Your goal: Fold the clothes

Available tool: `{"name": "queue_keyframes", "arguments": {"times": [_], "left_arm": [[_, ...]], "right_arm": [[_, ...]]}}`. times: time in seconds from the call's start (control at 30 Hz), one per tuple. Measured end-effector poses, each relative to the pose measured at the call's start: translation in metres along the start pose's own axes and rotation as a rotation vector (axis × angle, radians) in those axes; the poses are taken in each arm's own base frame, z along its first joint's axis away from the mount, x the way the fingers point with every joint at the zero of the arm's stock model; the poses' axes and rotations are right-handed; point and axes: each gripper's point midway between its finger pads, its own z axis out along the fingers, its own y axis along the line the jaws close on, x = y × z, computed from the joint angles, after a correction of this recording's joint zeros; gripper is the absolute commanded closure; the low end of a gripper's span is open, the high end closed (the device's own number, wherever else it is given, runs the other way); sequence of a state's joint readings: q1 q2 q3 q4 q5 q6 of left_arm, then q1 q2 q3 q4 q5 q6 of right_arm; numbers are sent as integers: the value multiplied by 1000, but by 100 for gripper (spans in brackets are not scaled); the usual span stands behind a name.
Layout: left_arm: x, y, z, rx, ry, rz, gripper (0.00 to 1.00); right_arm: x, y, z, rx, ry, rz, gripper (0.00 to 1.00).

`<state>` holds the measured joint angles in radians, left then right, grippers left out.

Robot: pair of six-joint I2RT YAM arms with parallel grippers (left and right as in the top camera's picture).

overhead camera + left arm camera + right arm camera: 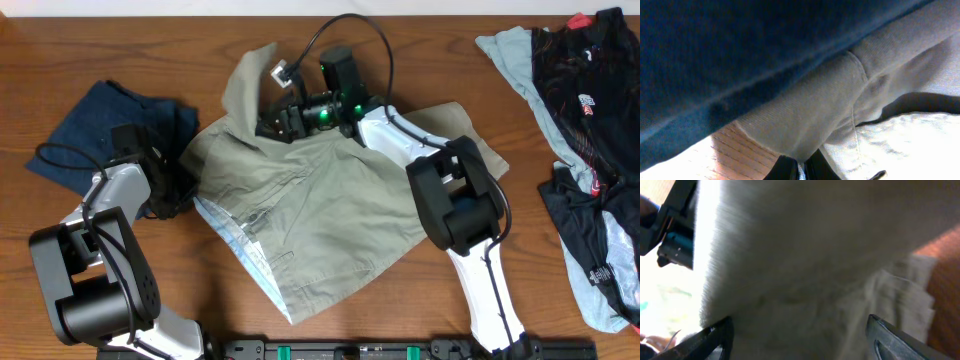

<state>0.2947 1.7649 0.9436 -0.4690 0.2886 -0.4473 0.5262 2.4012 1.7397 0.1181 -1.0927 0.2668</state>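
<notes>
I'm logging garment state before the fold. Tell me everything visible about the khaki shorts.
The khaki shorts are woven, cotton-looking beige, lying crumpled mid-table, not yet folded. Pale blue lining shows along their lower-left edge. One flap stands raised at the back, where the right gripper sits open with cloth between its fingers. The left gripper pinches their left edge, beside a dark blue garment. The rest lies on the wooden table.
</notes>
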Motion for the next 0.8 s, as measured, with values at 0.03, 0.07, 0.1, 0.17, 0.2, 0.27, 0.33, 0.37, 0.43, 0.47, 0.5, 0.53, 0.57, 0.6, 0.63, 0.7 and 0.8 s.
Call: {"name": "queue_keyframes", "arguments": {"times": [0.03,0.07,0.1,0.17,0.2,0.27,0.33,0.37,0.43,0.47,0.5,0.53,0.57,0.6,0.63,0.7,0.8], "left_arm": [[0,0,0,0,0,0,93],[0,0,0,0,0,0,93],[0,0,0,0,0,0,93],[0,0,0,0,0,0,93],[0,0,0,0,0,0,92],[0,0,0,0,0,0,93],[0,0,0,0,0,0,93],[0,0,0,0,0,0,92],[0,0,0,0,0,0,93],[0,0,0,0,0,0,92],[0,0,0,0,0,0,93],[0,0,0,0,0,0,92],[0,0,0,0,0,0,93],[0,0,0,0,0,0,93],[0,0,0,0,0,0,92],[0,0,0,0,0,0,93],[0,0,0,0,0,0,93]], "right_arm": [[1,3,2,-15,6,-2,17],[3,8,4,-38,15,-1,16],[5,13,5,-61,24,1,16],[12,23,5,-119,52,22,19],[16,28,4,-150,70,40,20],[24,34,2,-184,97,76,22],[29,33,2,-185,112,109,21],[30,32,2,-176,116,121,21],[31,28,3,-152,116,126,21],[31,25,3,-135,113,124,21],[31,22,3,-118,109,122,21],[30,18,4,-94,105,120,21],[30,14,4,-74,102,118,20],[30,10,4,-53,98,117,21],[29,7,4,-35,95,116,20],[29,2,5,-6,90,113,19],[29,-10,4,63,82,109,11]]}}
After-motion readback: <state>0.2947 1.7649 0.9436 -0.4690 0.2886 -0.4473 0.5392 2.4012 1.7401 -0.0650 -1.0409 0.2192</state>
